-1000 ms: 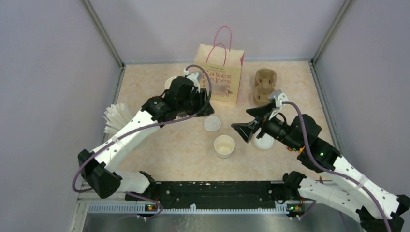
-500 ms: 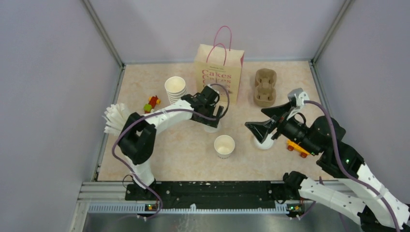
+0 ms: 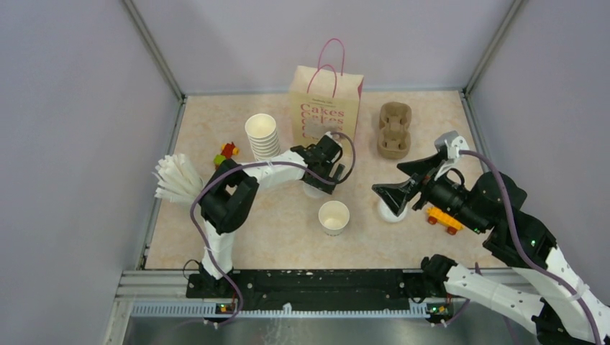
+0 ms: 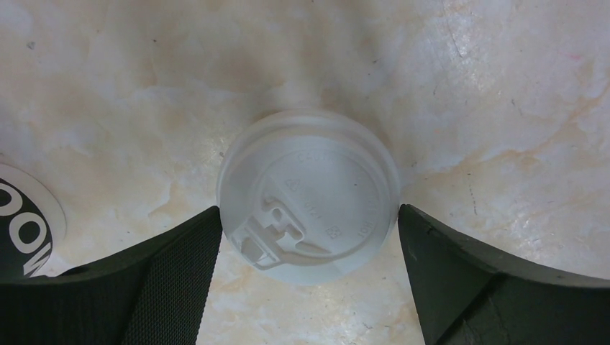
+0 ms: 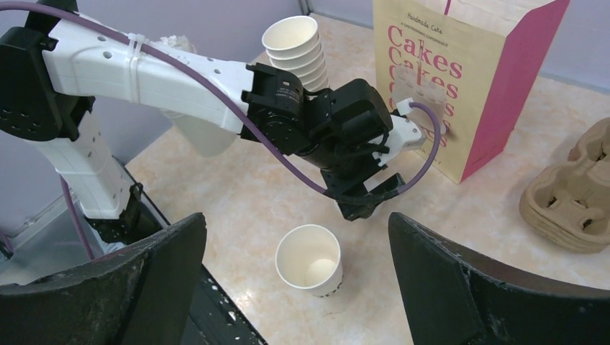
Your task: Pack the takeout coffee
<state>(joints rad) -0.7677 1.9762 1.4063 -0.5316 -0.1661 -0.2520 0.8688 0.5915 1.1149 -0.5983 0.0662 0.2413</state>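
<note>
1. Table (image 3: 273, 233): carries every item listed below.
2. Bag (image 3: 325, 115): stands upright at the far edge with its mouth up, probably so it can be loaded from above.
3. Carrier (image 3: 395, 129): lies right of the bag and is untouched.
4. Cup (image 3: 334, 215): stands upright near the table centre, lidless and apart from both grippers. The open mouth suggests capping comes first.
5. Lid (image 4: 308, 226): lies flat on the table between bag and cup, top face up.

Jaw state:
- Left gripper (image 4: 308, 210): points down at a slant over the lid. The jaws are spread wide, one finger just beside each side of the rim. Contact cannot be confirmed, and the lid is not lifted.
- Right gripper (image 5: 296, 218): the jaws are spread wide and hold nothing. It hovers over a second lid (image 3: 392, 212), right of the cup.
</note>
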